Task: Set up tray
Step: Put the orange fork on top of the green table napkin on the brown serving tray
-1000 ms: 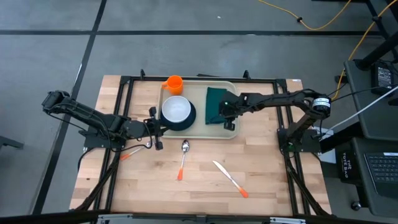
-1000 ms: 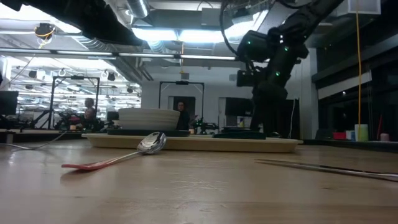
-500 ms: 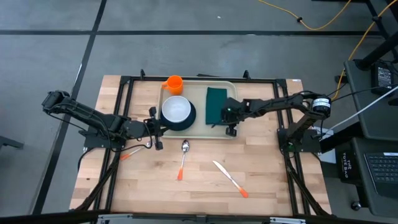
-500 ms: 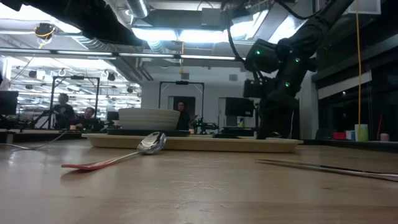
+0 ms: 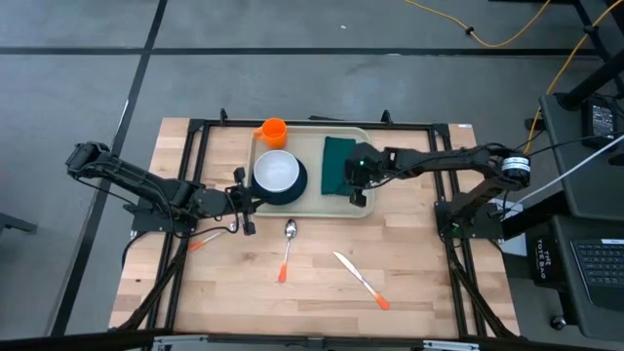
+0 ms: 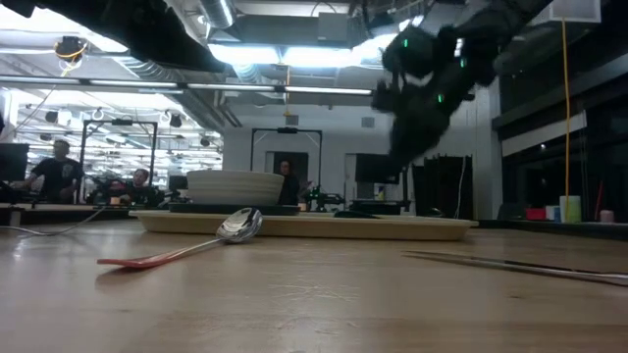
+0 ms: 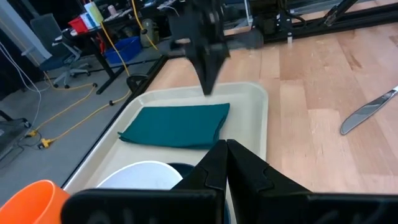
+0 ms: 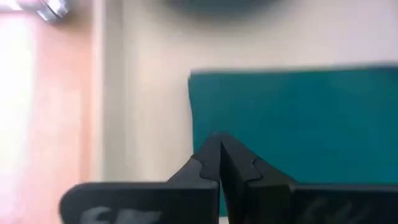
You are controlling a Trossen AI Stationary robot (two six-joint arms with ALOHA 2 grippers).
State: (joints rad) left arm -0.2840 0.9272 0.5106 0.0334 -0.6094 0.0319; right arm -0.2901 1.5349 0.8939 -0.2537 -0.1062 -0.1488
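Observation:
The beige tray (image 5: 315, 168) lies at the table's far middle. On it are a dark green napkin (image 5: 338, 164) lying flat, a white bowl (image 5: 277, 172) on a dark plate (image 5: 295, 190), and an orange cup (image 5: 273, 132). My right gripper (image 5: 357, 198) hangs shut and empty above the tray's right part, beside the napkin's near-right corner; it also shows in the left wrist view (image 7: 207, 90). My left gripper (image 5: 250, 202) waits shut at the tray's left end next to the plate, with nothing between its fingers (image 7: 214, 163).
On the bare wood in front of the tray lie a spoon (image 5: 288, 249) and a knife (image 5: 359, 280), both with orange handles. A fork (image 5: 210, 236) lies beside my left gripper. Black frame rails (image 5: 195, 146) run along the table's sides.
My right gripper stood low on the tray beside the napkin. It shifted a little toward the tray's near rim, then rose clear of the tray and tipped less steeply. It has stayed shut.

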